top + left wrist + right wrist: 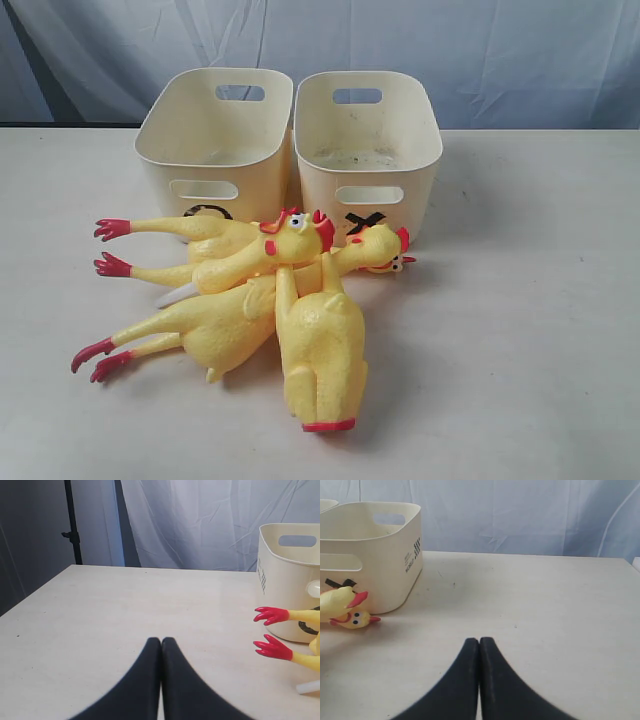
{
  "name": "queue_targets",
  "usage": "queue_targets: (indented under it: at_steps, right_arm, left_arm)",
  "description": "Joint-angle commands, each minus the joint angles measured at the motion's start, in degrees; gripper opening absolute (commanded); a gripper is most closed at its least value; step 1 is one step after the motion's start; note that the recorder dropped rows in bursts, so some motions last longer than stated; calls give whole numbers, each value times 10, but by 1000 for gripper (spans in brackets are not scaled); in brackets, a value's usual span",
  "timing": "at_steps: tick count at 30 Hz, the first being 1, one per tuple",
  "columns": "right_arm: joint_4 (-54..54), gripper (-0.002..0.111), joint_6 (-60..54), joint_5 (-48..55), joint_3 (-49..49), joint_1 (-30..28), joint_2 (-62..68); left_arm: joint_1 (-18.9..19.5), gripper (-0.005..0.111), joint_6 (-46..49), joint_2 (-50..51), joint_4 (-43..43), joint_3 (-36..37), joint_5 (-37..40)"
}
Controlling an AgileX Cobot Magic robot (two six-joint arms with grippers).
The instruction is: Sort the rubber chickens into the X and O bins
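Nothing sorted yet. Both tubs look empty from here, and the rubber chickens [250,300] lie in one tangled heap on the surface [520,330], right up against the fronts of the O bin [255,190] and the X bin [318,200]. The pile half hides the O mark.

My left fingers [156,650] are pressed together with nothing between them, well above bare surface, and red feet show off to the side of that camera. My right fingers [474,650] are the same, closed and empty, with one chicken head lying just beside the X bin wall.

So the job now is the first pick. I'd open wide before going in, since closed tips would only shove the heap.

The top chicken [240,265], whose head rests over the others, looks like the one to lift first. A grip across its body should hold better than one on the soft neck.

The stubby chicken [322,350] leans on a neighbour, so I'll lift straight up and slowly. Which bin takes which is my guess: long ones in one, short in the other.
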Motion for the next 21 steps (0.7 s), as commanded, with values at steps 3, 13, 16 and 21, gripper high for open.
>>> queue_targets:
  at_steps: [3,13,16,21]
  right_arm:
    - [0,-1,-1,-6,1,2,-2]
    - [23,-1,-1,-82,1,2,-2]
    - [23,-1,-1,-81,1,2,-2]
    - [23,-1,-1,-83,1,2,-2]
  left_arm:
    - [0,0,-1,-3,4,2,0]
    - [0,0,-1,-3,4,2,0]
    - [0,0,-1,-3,4,2,0]
    - [0,0,-1,-3,4,2,0]
